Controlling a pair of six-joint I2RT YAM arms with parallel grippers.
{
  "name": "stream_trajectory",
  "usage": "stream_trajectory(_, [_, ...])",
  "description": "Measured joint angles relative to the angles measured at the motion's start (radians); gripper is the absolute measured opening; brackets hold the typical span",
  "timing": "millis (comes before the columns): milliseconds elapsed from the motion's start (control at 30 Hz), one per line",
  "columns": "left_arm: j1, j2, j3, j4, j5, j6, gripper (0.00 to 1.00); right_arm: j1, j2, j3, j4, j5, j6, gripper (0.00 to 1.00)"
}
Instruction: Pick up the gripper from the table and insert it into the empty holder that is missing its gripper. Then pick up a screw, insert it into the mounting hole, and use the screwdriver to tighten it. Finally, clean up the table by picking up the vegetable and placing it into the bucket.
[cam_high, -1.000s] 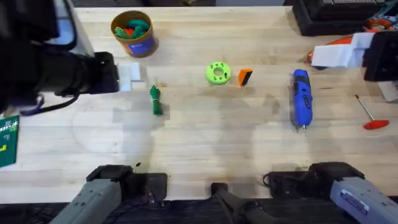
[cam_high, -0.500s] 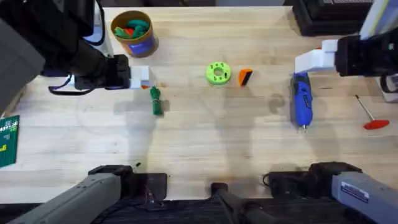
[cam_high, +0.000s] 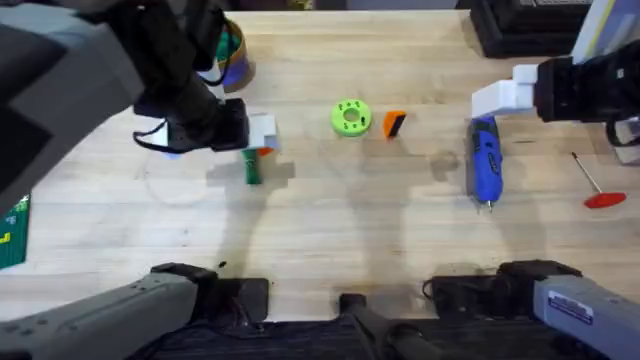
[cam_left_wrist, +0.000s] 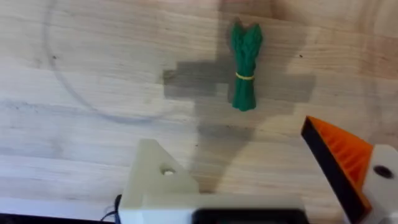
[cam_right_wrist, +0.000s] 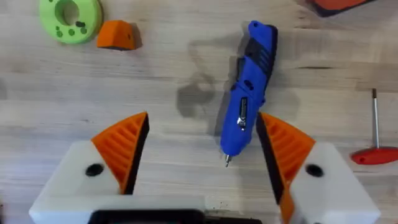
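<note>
The orange gripper finger lay on the table beside the lime-green disc. It looked light, stiff and smooth; I judged its flat sides best. My right gripper was wide open and empty.

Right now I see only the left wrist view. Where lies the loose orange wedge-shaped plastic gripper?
Observer: In the overhead view, the orange wedge gripper lies on the table, close beside the lime-green round disc.
Operator: And the screwdriver?
Observer: The blue screwdriver lies on the table by the open right end effector, not held.
Operator: And the bucket?
Observer: The tan bucket with a blue-purple band shows partly behind the left arm.
</note>
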Motion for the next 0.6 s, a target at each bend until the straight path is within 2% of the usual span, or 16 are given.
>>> stream_trajectory(133, [0.002, 0.056, 0.0, 0.034, -0.001, -0.059, 0.986, 0.0, 0.0, 0.0, 0.0, 0.0, 0.0, 0.991])
stream_trajectory(333, [0.003, 0.196, 0.0, 0.048, -0.001, -0.054, 0.986, 0.0, 0.0, 0.0, 0.0, 0.0, 0.0, 0.991])
stream_trajectory(467, [0.021, 0.298, 0.0, 0.079, 0.001, -0.038, 0.991, 0.0, 0.0, 0.0, 0.0, 0.0, 0.0, 0.991])
stream_trajectory(600, [0.047, 0.366, 0.0, 0.112, 0.003, -0.019, 0.935, 0.0, 0.0, 0.0, 0.0, 0.0, 0.0, 0.991])
